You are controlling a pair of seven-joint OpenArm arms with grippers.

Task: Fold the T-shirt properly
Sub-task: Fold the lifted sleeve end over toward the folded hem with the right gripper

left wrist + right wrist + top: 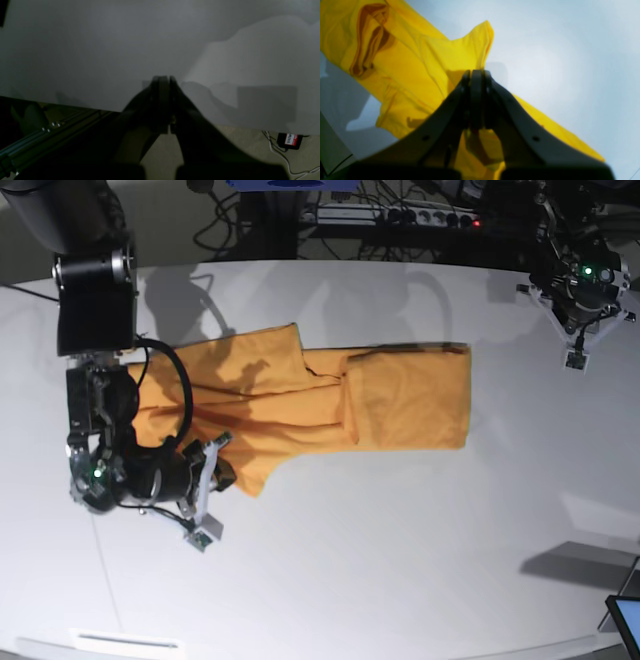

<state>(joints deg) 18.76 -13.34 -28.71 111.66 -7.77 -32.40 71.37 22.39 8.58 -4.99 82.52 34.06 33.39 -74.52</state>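
Your right tool (477,75) is pressed together at the tips, with no gap showing between its 2 dark fingers (450,105). It sits over the near edge of the T-shirt (300,405), but in the right wrist view you cannot tell whether any cloth is pinched between the tips. Yellow fabric fills the left and lower part of that view, with a pointed flap standing just behind the fingertips and a deep crease near the top left.

From the base view, you see the T-shirt lying on the white tabletop (400,560), spread sideways and partly folded: a squarer folded panel toward the view's right, looser rumpled cloth toward the view's left. Your right tool (207,480) is at the lower left corner of the shirt, where a tongue of fabric hangs toward the front, and a black cable (180,395) loops over the cloth beside the arm.

Your left tool (163,79) is also closed, fingers together and holding nothing. It hangs over bare tabletop close to the edge, well apart from the shirt; in the base view it (578,352) is at the far right. Below that edge you can see floor, some cables (277,150) and a small black box with a red and white label (290,140).
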